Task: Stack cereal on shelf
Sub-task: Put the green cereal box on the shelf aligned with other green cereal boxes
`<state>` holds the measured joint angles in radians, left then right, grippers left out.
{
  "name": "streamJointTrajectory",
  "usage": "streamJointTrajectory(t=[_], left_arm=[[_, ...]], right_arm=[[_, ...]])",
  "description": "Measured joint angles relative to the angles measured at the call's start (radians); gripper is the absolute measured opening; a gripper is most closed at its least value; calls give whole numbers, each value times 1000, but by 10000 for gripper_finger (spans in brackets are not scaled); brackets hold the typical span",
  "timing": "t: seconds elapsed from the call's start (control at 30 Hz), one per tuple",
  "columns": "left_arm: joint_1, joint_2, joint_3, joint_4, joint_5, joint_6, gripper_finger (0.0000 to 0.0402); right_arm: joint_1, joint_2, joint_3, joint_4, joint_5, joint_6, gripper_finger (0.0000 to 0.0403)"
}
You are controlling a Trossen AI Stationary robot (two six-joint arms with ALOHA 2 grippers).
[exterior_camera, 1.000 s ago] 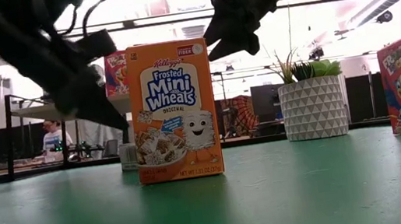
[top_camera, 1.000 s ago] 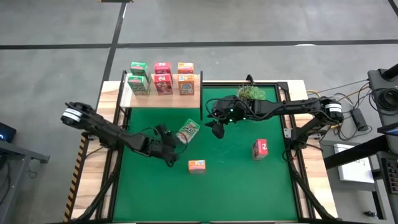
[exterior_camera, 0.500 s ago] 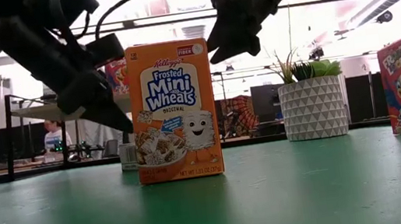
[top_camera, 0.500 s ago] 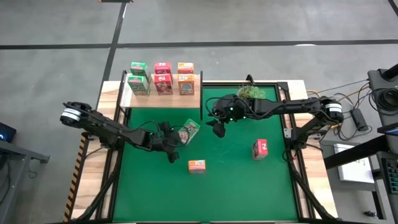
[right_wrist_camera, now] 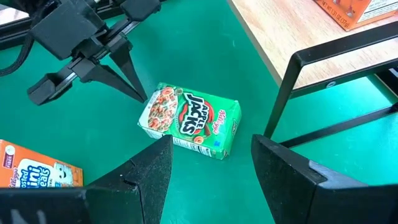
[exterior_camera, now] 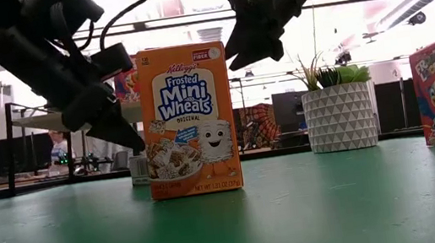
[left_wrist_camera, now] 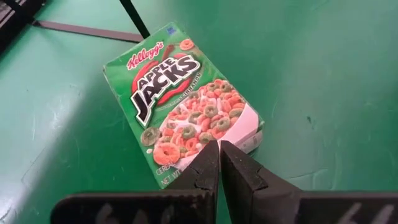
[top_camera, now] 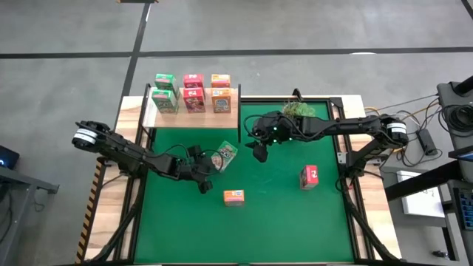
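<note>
The left gripper [left_wrist_camera: 219, 163] has its two fingers pressed tight together, with nothing between them. Its tips sit right at the bottom edge of a green cereal box [left_wrist_camera: 186, 99] that lies flat on its back on the green table [top_camera: 281, 214]. I cannot tell if the tips touch the box.

The right gripper [right_wrist_camera: 208, 163] has its fingers spread wide and holds nothing. It hangs in the air above the table, near the green box and a dark leg of the shelf [top_camera: 194, 118].

An orange cereal box [top_camera: 233, 196] stands just beyond the left gripper, toward the front of the table. A pink cereal box [top_camera: 309, 176] stands well apart, on the right side. Six more boxes [top_camera: 192, 93] stand on the shelf at the back left. A plant pot [top_camera: 297, 111] sits at the back of the table.
</note>
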<state>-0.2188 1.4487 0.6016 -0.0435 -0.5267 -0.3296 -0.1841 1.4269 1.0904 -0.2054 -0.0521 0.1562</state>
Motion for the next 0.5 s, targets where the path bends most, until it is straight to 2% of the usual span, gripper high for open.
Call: streamJointTrajectory(t=[0.5], left_arm=[[-31,19,-29,22,-6,-69,0]], right_arm=[[0,0,0,-2,0,2,208]])
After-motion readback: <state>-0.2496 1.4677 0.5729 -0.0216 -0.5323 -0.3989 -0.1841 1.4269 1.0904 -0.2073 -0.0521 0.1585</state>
